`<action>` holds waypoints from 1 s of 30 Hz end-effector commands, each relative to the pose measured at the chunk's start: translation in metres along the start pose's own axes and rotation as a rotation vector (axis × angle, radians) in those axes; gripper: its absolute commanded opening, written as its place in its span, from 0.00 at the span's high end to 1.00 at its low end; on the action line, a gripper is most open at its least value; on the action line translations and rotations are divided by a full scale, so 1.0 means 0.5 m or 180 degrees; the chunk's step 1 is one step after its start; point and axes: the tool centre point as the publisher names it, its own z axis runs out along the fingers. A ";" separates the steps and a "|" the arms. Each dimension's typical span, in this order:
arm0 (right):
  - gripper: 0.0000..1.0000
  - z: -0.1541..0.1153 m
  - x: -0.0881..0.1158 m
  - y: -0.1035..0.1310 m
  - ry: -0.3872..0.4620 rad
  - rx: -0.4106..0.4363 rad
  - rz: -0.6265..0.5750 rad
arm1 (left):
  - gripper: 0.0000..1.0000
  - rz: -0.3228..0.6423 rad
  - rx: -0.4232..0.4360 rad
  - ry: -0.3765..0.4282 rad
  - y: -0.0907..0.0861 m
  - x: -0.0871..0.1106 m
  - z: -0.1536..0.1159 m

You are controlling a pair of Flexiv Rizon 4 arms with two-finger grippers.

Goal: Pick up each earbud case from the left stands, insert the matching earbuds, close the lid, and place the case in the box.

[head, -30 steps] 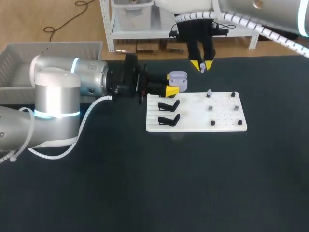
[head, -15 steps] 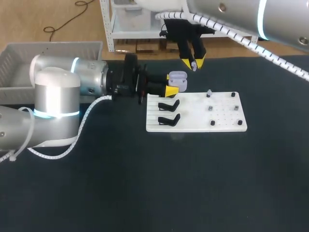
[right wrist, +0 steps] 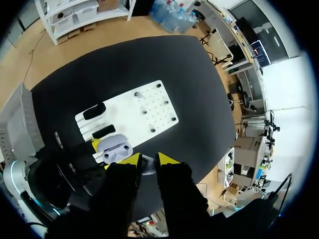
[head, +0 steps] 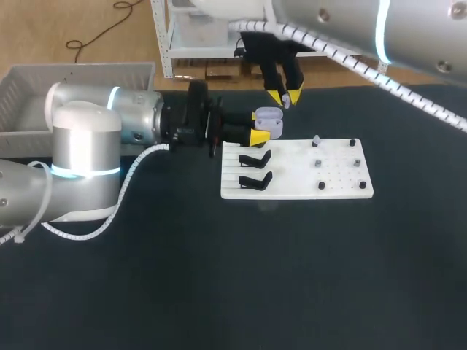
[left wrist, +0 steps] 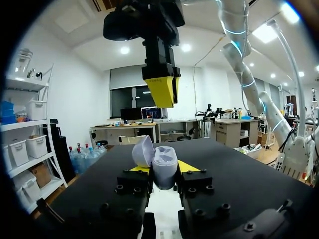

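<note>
Robotics lab bench. A silver-grey left arm (head: 87, 138) and a silver-grey right arm (head: 365, 33), both with lit rings, work over a matte black table (head: 255, 277) carrying a white perforated fixture plate (head: 339, 186) with black stands (head: 255, 158). A grey slatted plastic box (head: 73, 73) sits at the table's left edge.

My left gripper (head: 261, 126) holding the open earbud case (head: 270, 114) at the white board's (head: 337, 187) far left corner, my right gripper (head: 284, 98) near it, pinching an earbud (head: 287, 101)
</note>
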 end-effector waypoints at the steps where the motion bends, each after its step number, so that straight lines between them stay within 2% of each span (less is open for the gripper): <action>1: 1.00 0.000 0.013 0.026 -0.0080 0.0134 -0.0017 | 1.00 0.0000 0.0003 -0.0002 0.002 0.001 0.000; 16: 1.00 0.038 0.005 0.035 -0.0089 0.0410 0.0120 | 1.00 0.0000 0.0003 -0.0002 0.002 0.001 0.000; 25: 1.00 0.040 -0.007 0.034 0.0153 0.0550 0.0567 | 1.00 0.0000 0.0003 -0.0002 0.002 0.001 0.000; 30: 1.00 0.035 -0.008 0.034 0.0231 0.0523 0.0722 | 1.00 0.0000 0.0003 -0.0002 0.002 0.001 0.000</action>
